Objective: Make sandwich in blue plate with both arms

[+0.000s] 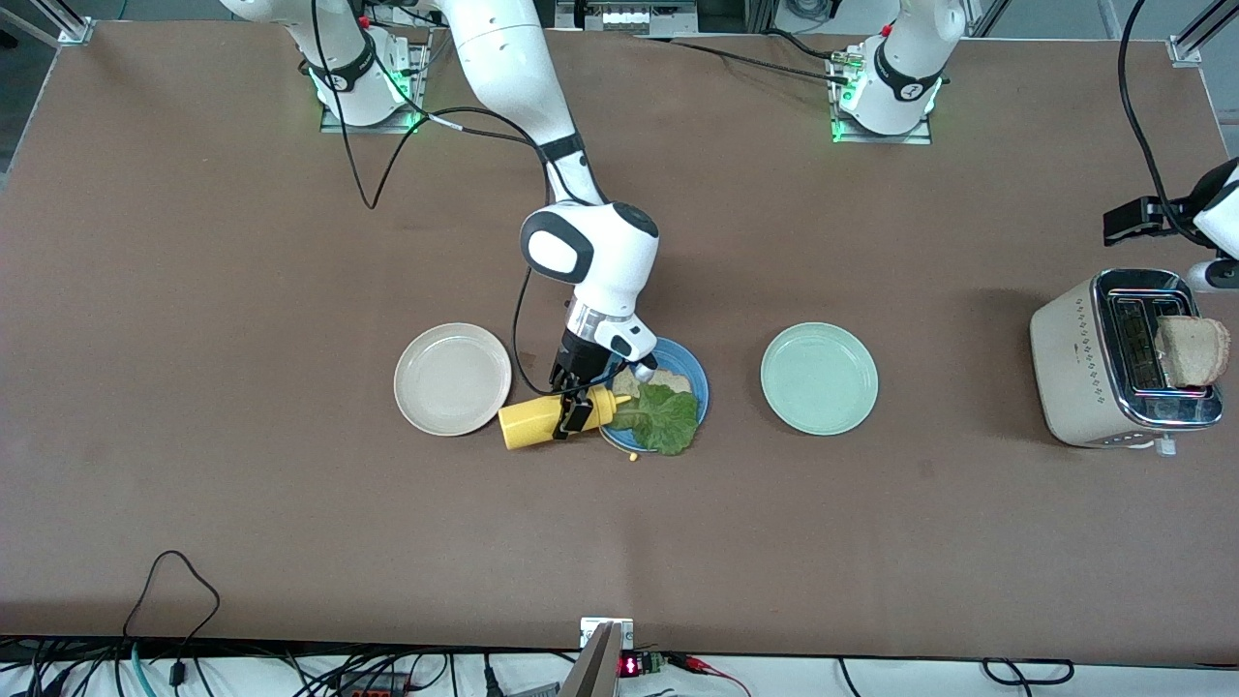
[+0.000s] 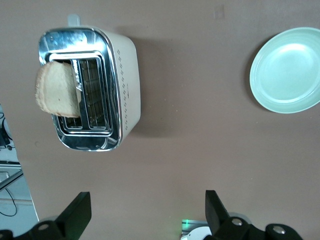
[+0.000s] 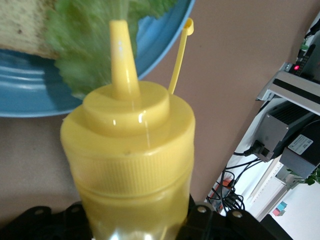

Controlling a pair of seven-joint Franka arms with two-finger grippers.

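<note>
Three round plates sat in a row across the middle of the front view: a cream plate [image 1: 452, 378] left of centre, a matte sky-blue plate [image 1: 689, 365] at centre, and a pale green plate [image 1: 819, 378] right of centre. On the blue plate lay a light-brown bread slice [image 1: 678, 380] under a crinkled green lettuce leaf [image 1: 666, 418]. The right gripper [image 1: 573, 405] pinched a yellow plastic squeeze bottle [image 1: 542, 420], tipped on its side, its nozzle [image 3: 122, 55] over the lettuce. At the right edge, a second bread slice [image 1: 1193, 350] stood in a cream-and-chrome toaster [image 1: 1084, 368]. The left gripper [image 2: 148, 210] hung spread above the table beside the toaster.
</note>
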